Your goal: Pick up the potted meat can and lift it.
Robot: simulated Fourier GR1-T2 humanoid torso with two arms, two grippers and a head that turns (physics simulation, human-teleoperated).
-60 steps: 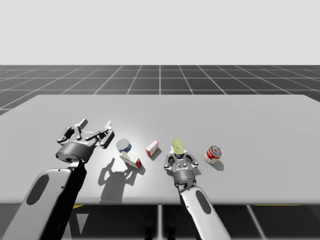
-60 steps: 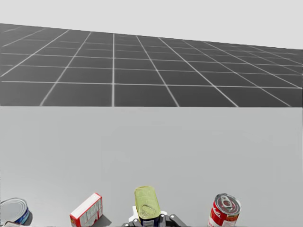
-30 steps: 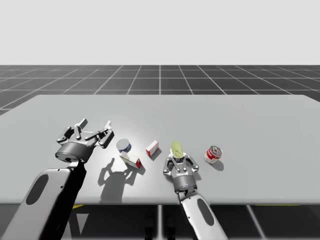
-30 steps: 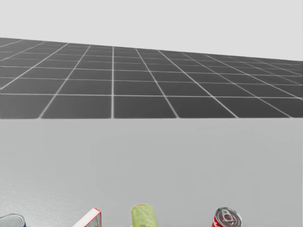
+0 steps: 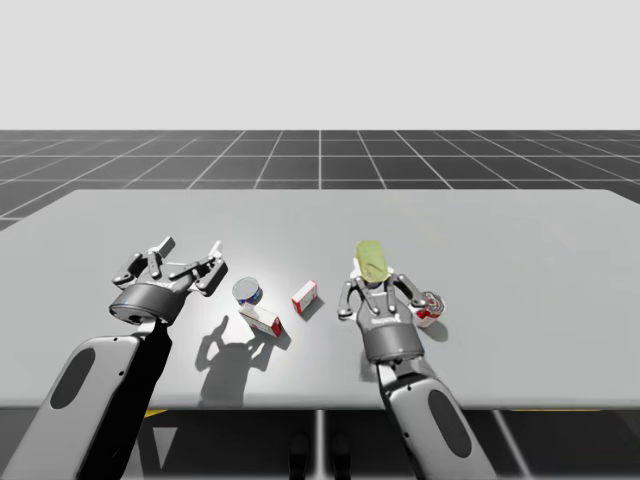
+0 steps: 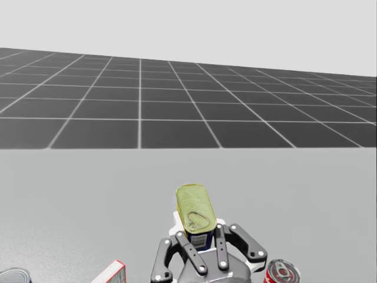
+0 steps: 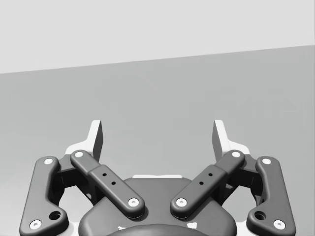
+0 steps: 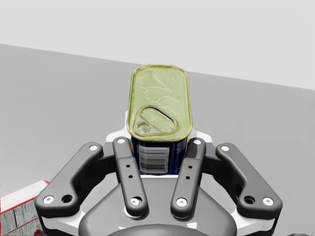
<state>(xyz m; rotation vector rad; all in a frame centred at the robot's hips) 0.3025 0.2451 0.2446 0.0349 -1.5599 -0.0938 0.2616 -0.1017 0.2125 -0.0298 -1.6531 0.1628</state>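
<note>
Now | grey desk (image 5: pixel 520 240), grid floor (image 5: pixel 320 160) upper frame | right fingers (image 8: pixel 130 172) clamp potted meat can (image 8: pixel 158 105) | left fingers (image 7: pixel 96 140) apart

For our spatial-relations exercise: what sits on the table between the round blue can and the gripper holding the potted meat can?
The farther red-and-white box lies between the blue can and my right gripper, shown in the high view.

The high camera is looking down over the grey tabletop (image 5: pixel 520 240); the head camera is facing forward, lower. Both are sharing the yellow-lidded oblong can (image 5: pixel 372 259), which the right wrist camera is viewing closely.
</note>
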